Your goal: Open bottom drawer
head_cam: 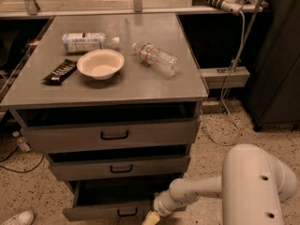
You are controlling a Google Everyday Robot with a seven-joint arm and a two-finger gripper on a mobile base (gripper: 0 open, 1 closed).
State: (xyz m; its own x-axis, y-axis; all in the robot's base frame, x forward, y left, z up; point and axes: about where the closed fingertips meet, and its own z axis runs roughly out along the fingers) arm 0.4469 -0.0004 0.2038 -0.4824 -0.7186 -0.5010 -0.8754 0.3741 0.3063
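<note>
The bottom drawer (93,213) sits lowest in the grey cabinet, at the lower edge of the view. Its front stands out from the cabinet, with a dark open gap behind it, and its small black handle (127,213) is at the centre. The gripper (151,217) is just right of that handle, low against the right part of the drawer front and partly cut off by the edge of the view, so I cannot tell whether it is wide or narrow. The white arm (211,187) reaches in from the right. Above are the middle drawer (84,168) and the top drawer (61,137). The cabinet's surface (112,93) carries a bowl (100,63), a clear bottle (155,58), a white bottle (86,42) and a black bar (60,71).
</note>
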